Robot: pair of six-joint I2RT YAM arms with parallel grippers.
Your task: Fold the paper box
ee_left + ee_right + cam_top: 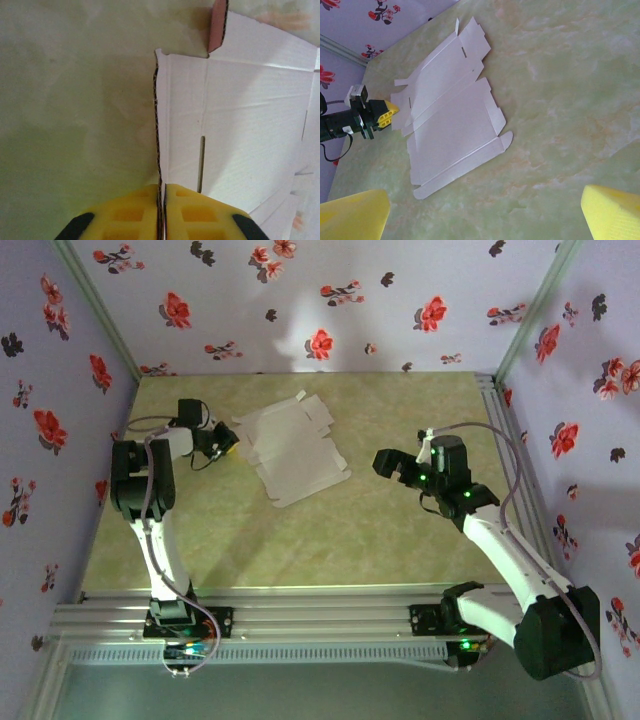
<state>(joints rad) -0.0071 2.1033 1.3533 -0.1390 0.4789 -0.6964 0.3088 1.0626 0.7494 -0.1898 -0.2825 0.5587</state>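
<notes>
1. Top external view: the paper box (290,450) lies unfolded and flat, whitish face up, on the green marbled desk (350,530), left of centre toward the far side.
2. The left pincer (228,448) sits at the sheet's left edge. In the left wrist view its yellow fingers (200,215) are closed on that cardboard edge, pinching it.
3. A small flap (217,25) at the sheet's far corner stands up, showing a salmon-pink underside.
4. The right pincer (392,466) hangs over the desk to the right of the box, apart from it, jaws spread wide and holding nothing.
</notes>
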